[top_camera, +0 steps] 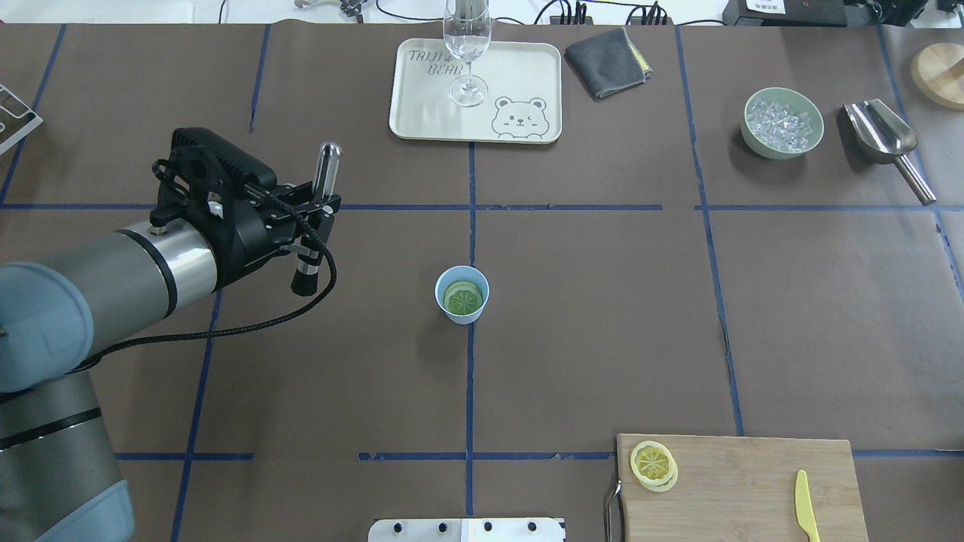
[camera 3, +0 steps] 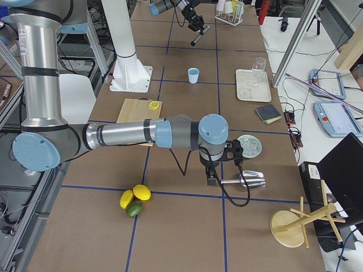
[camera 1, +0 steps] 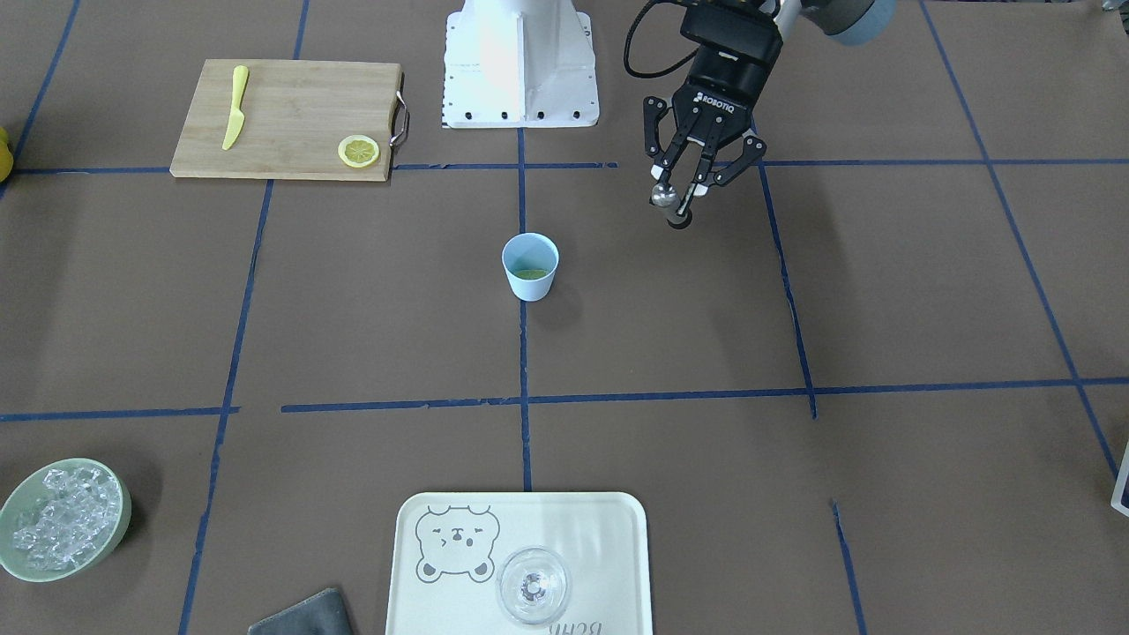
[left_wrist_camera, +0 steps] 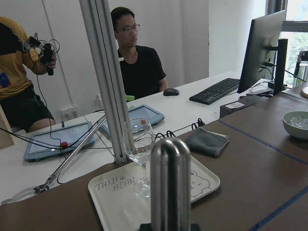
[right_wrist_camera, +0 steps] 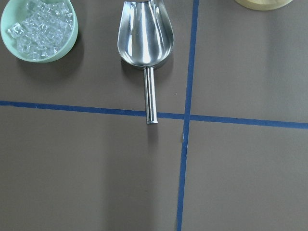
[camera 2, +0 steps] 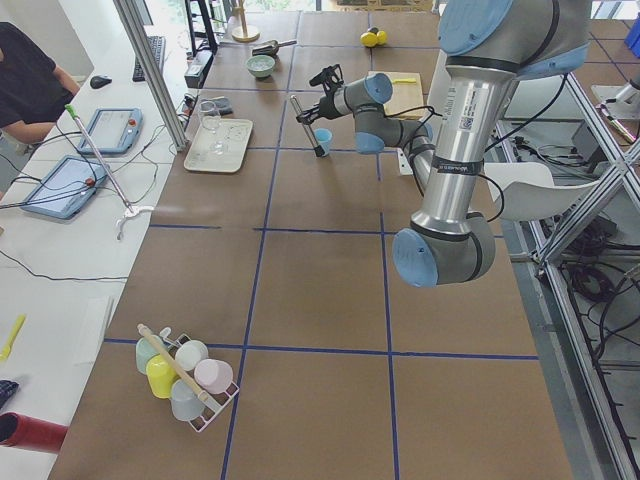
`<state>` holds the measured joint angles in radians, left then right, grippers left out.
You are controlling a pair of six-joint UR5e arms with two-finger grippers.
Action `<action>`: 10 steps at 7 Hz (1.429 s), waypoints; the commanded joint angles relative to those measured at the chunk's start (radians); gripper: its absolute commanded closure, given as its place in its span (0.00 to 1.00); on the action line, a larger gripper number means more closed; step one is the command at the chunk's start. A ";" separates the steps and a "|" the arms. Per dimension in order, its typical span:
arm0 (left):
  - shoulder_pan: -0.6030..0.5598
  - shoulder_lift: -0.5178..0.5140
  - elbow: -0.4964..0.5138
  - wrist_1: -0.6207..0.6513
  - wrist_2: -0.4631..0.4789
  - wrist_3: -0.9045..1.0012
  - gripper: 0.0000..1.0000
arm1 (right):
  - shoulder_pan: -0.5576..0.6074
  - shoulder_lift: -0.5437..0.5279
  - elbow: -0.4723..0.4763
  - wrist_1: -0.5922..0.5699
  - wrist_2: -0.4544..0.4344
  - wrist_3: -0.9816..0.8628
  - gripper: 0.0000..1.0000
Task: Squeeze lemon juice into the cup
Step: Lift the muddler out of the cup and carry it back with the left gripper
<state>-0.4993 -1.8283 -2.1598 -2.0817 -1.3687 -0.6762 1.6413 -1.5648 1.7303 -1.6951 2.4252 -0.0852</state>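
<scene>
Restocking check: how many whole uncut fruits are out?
3, in one cluster: a yellow fruit, a second yellow fruit left of it, a green fruit in front. Others may be hidden.

I get bright, even overhead light on the table [camera 1: 882,300], soft short shadows beside the cup [camera 1: 530,269] and the bowl of ice [top_camera: 782,123], glare on the metal scoop [right_wrist_camera: 144,36], and the near metal rod [left_wrist_camera: 170,185] slightly out of focus.
</scene>
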 commanded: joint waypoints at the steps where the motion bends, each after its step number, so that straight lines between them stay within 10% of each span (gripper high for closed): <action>1: -0.062 -0.006 -0.048 0.208 -0.267 -0.119 1.00 | 0.000 -0.001 0.000 0.000 0.000 -0.001 0.00; 3: -0.169 -0.005 -0.034 0.285 -0.558 -0.178 1.00 | 0.000 0.000 0.002 0.002 -0.001 -0.002 0.00; 6: -0.359 0.009 0.119 0.419 -0.741 -0.181 1.00 | 0.000 0.002 0.005 0.002 -0.002 -0.001 0.00; 10: -0.448 0.133 0.357 0.423 -0.741 -0.066 1.00 | 0.000 0.005 0.002 0.000 -0.003 -0.001 0.00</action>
<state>-0.9242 -1.7377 -1.8575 -1.6606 -2.1086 -0.8189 1.6414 -1.5578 1.7311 -1.6948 2.4223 -0.0859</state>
